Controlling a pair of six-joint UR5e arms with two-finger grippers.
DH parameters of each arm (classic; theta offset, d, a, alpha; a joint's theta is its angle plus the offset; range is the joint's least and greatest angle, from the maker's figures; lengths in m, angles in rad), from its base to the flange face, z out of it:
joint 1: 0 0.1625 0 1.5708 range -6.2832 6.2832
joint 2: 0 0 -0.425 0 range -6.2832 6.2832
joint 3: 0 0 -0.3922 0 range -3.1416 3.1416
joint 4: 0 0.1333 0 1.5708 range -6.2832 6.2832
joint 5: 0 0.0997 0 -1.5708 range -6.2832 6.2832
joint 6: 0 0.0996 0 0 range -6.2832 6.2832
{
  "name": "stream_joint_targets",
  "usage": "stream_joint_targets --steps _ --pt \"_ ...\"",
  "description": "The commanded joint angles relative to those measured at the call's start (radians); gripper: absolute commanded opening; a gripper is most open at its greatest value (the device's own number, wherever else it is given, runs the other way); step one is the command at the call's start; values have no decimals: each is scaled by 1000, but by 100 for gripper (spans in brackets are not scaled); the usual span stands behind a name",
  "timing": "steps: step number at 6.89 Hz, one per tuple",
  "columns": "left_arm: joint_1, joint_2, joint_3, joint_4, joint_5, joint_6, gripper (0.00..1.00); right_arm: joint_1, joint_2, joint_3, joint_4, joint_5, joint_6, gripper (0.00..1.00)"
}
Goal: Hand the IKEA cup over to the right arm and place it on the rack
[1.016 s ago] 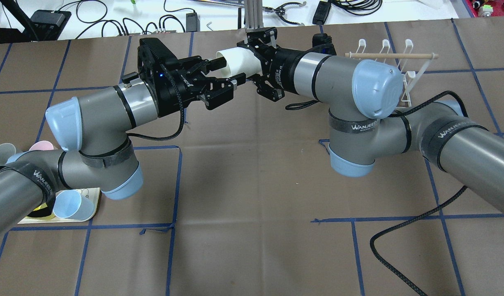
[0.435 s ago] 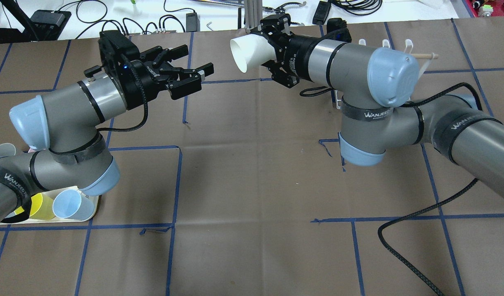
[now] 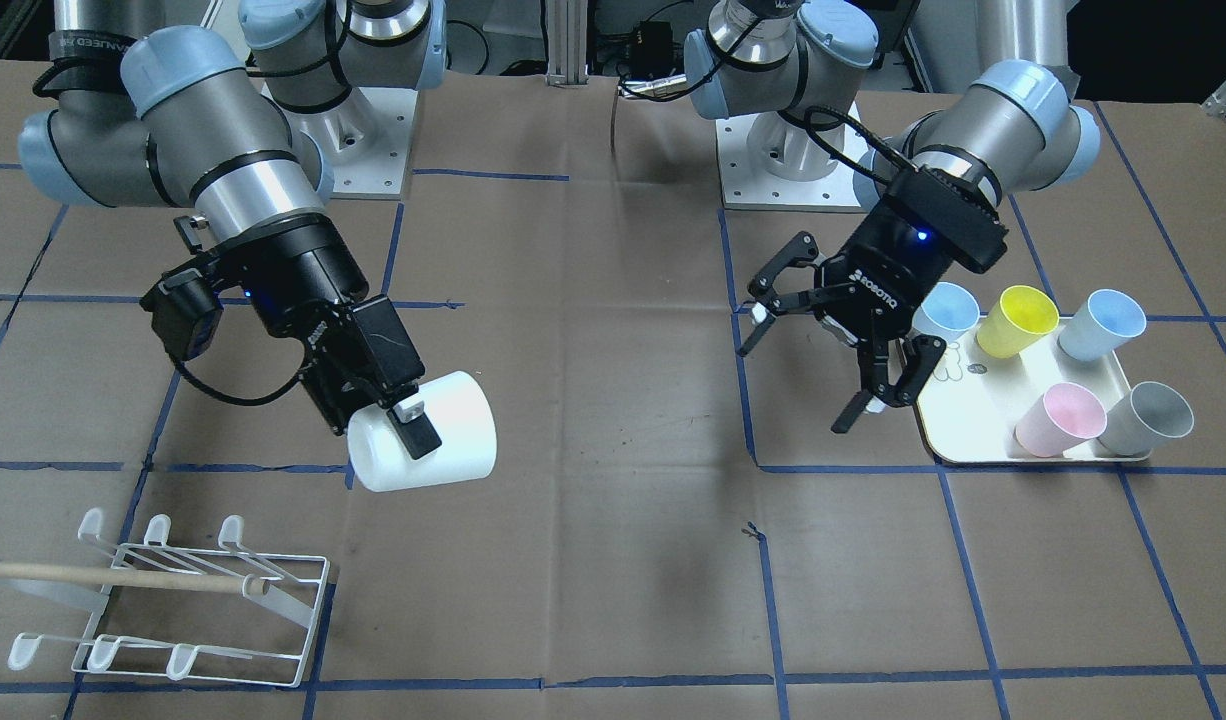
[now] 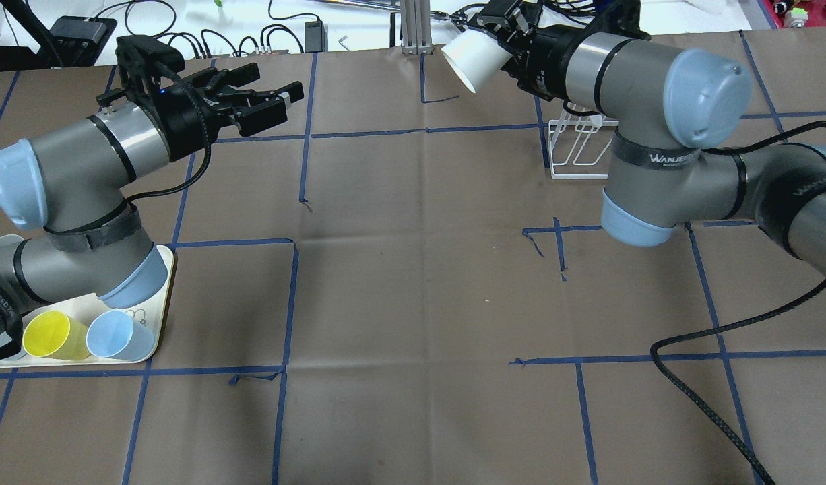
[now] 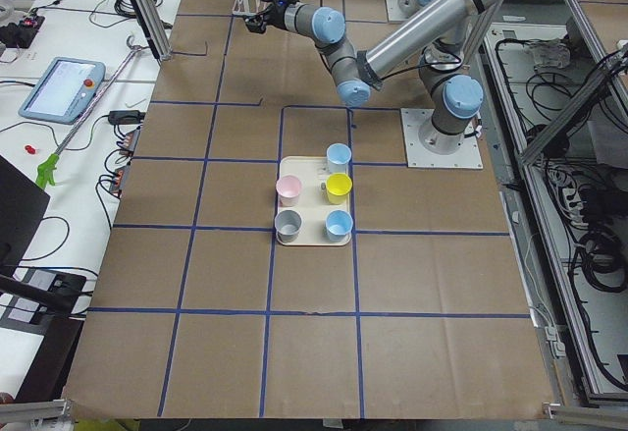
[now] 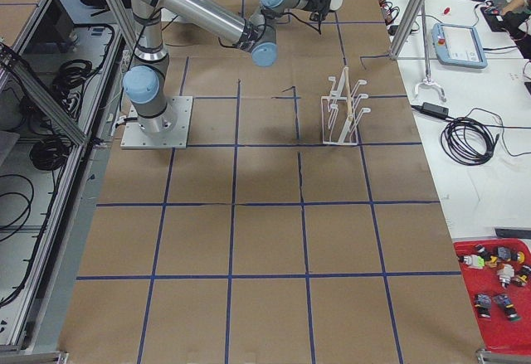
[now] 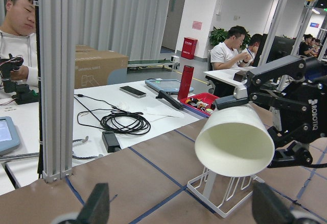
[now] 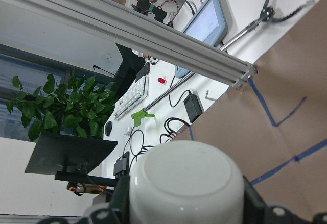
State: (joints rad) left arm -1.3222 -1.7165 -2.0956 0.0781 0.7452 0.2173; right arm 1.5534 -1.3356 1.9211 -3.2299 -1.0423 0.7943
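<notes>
Right pincer now grips the white cup alone, swinging towards the rack. Left pincer, spread wide, has withdrawn: handover done, placing remains.

The cup is white, the right gripper black. White wire rack, pale wooden dowel. Brown table, blue tape grid. The cream tray bears 5 tumblers (2 blue, yellow, pink, grey).
</notes>
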Motion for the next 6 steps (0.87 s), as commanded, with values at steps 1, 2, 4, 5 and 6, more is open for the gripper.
stream_joint_targets --steps 1,2,4,5,6 --pt "-9 52 118 -415 295 -10 99 -70 27 -16 -10 -89 -500 12" --pt "-26 67 176 -610 410 -24 99 -102 79 -51 -11 -91 -714 11" --pt "-148 77 294 -964 677 -145 99 -150 163 -143 -14 -120 -820 10" --pt "-208 75 389 -1177 751 -194 99 -183 220 -187 -72 -117 -863 9" --pt "-235 66 502 -1426 761 -225 99 -194 284 -220 -112 -113 -903 9"
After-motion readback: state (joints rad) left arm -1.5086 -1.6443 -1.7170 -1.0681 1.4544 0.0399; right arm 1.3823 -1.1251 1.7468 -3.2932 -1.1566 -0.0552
